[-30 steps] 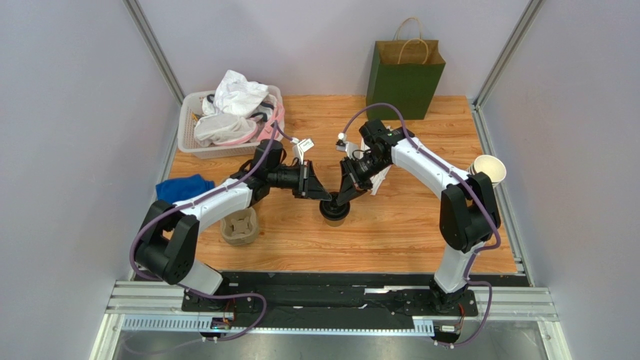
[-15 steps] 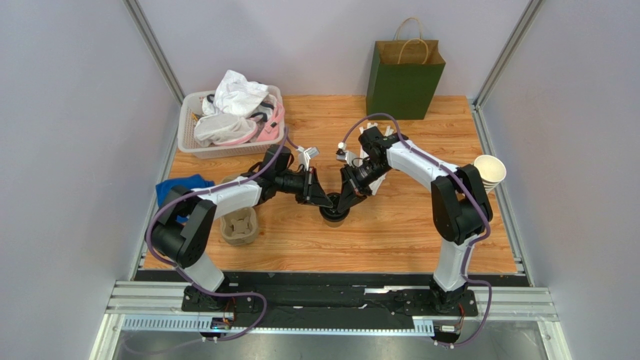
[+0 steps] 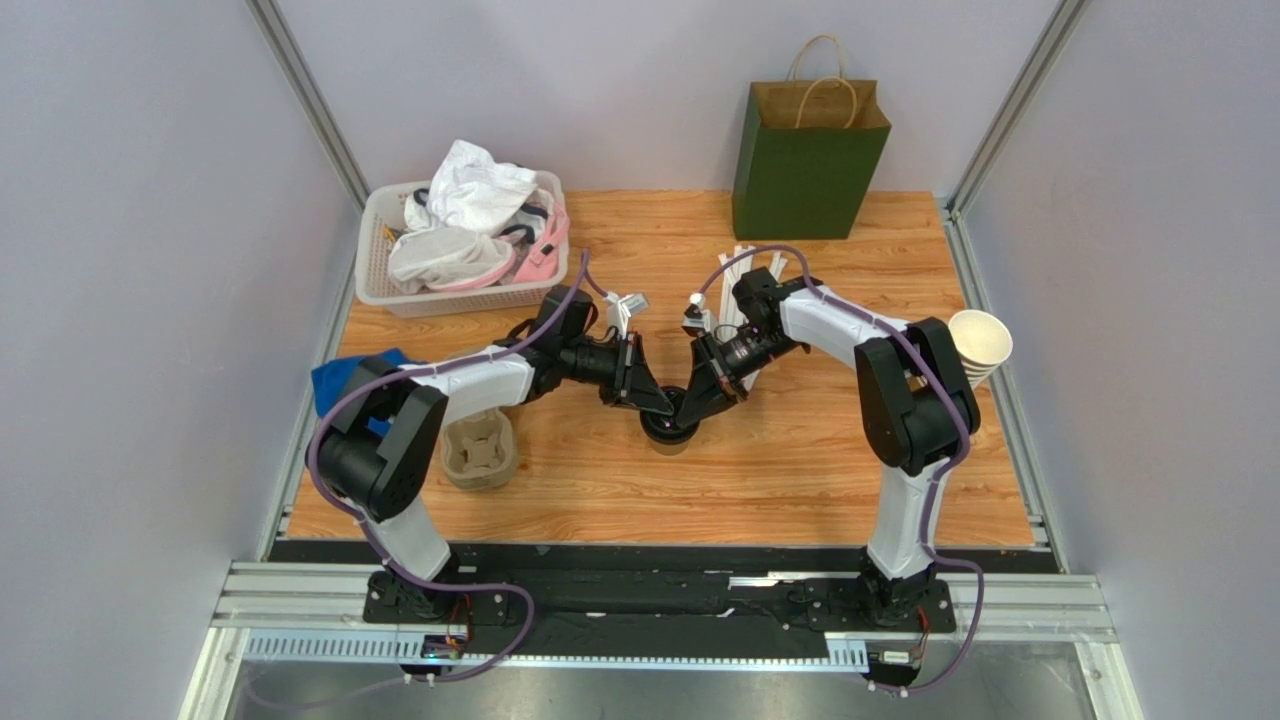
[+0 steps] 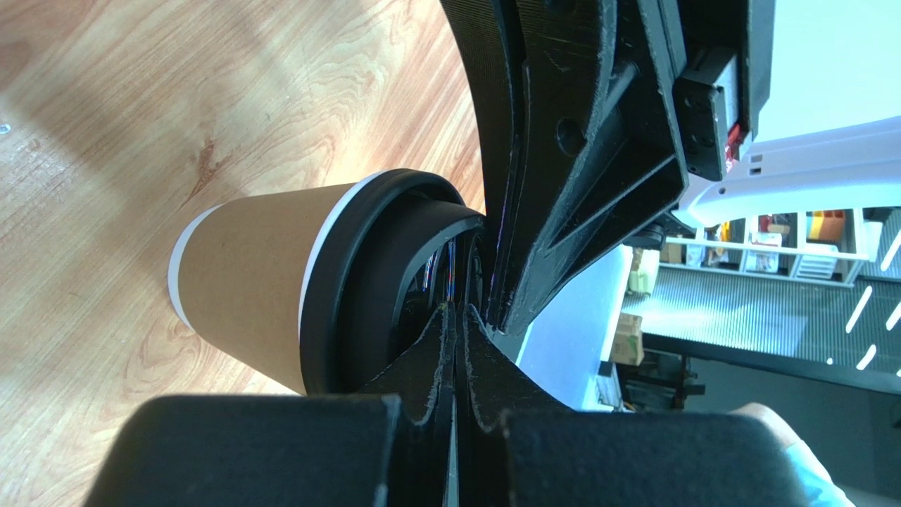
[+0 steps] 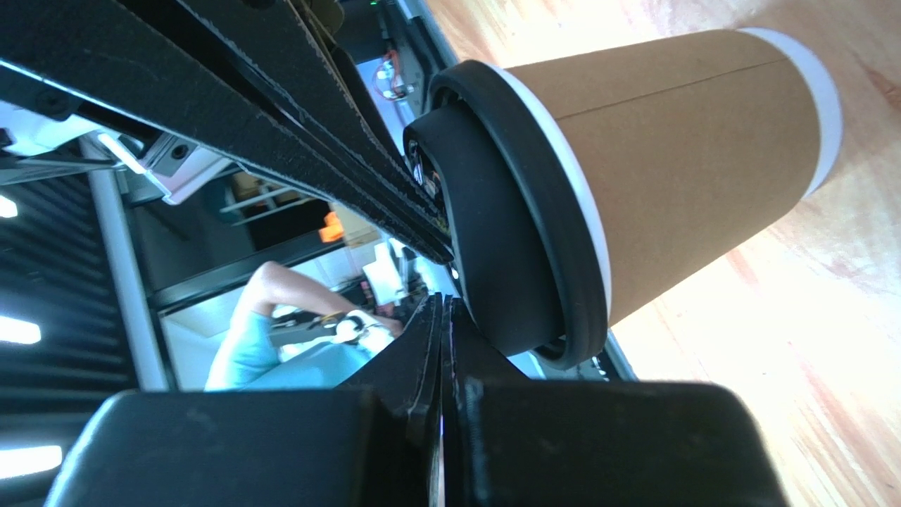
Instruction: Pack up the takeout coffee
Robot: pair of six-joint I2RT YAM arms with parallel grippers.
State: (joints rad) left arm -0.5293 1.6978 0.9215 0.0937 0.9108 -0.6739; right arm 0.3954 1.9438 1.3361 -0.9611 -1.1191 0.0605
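The takeout coffee (image 3: 669, 426), a brown paper cup (image 4: 254, 296) with a black lid (image 4: 365, 275), stands upright mid-table. Both grippers lean in over it from opposite sides. My left gripper (image 3: 655, 402) is shut with nothing between its fingers. In the left wrist view, the left gripper (image 4: 462, 313) has its tip on the top of the lid. My right gripper (image 3: 693, 405) is also shut and empty. In the right wrist view, the right gripper (image 5: 442, 306) has its tip against the lid (image 5: 518, 232) of the cup (image 5: 687, 158). The two tips nearly meet above the lid.
A green paper bag (image 3: 809, 150) stands open at the back. A white basket (image 3: 376, 278) of cloths sits back left, a blue cloth (image 3: 361, 375) and a pulp cup carrier (image 3: 478, 450) at the left. Stacked paper cups (image 3: 977, 342) are at the right edge.
Both arms have stretched lower and closer in over the cup. The left jaws have closed fully. The cup has stayed in place.
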